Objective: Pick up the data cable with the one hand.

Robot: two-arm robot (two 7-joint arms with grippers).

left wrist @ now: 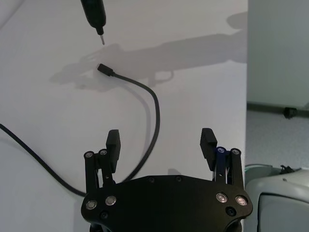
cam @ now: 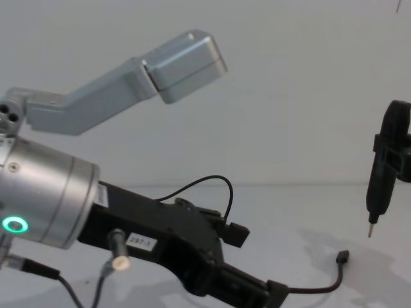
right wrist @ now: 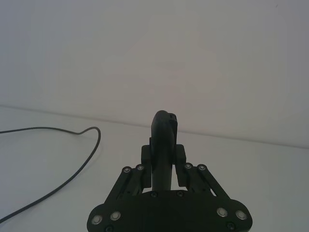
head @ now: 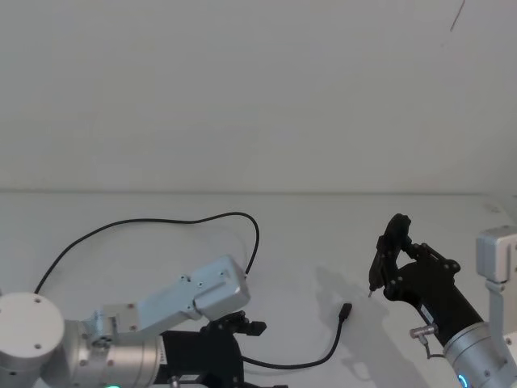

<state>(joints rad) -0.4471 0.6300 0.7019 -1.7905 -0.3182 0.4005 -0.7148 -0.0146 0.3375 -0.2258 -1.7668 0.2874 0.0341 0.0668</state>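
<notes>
The left arm's silver cylinder, with a green ring light (cam: 14, 224), reaches low and forward over the matte white bench (head: 121, 263). Its blocky black end effector (left wrist: 161, 140) is spread wide, ribbed pads (left wrist: 113, 139) well apart with nothing between them but the cable (left wrist: 158, 116) passing on the bench beneath. That thin, flexible black cord arcs in a loop behind the left arm, runs under the end effector, then curves rightward to its small rectangular plug (head: 345, 310), lying flat on the bench. Just right of the plug, the right end effector (right wrist: 164, 155) is clamped on a slim black pen tool (cam: 379, 186), held upright, its thin metal tip (cam: 370, 229) above the bench.
</notes>
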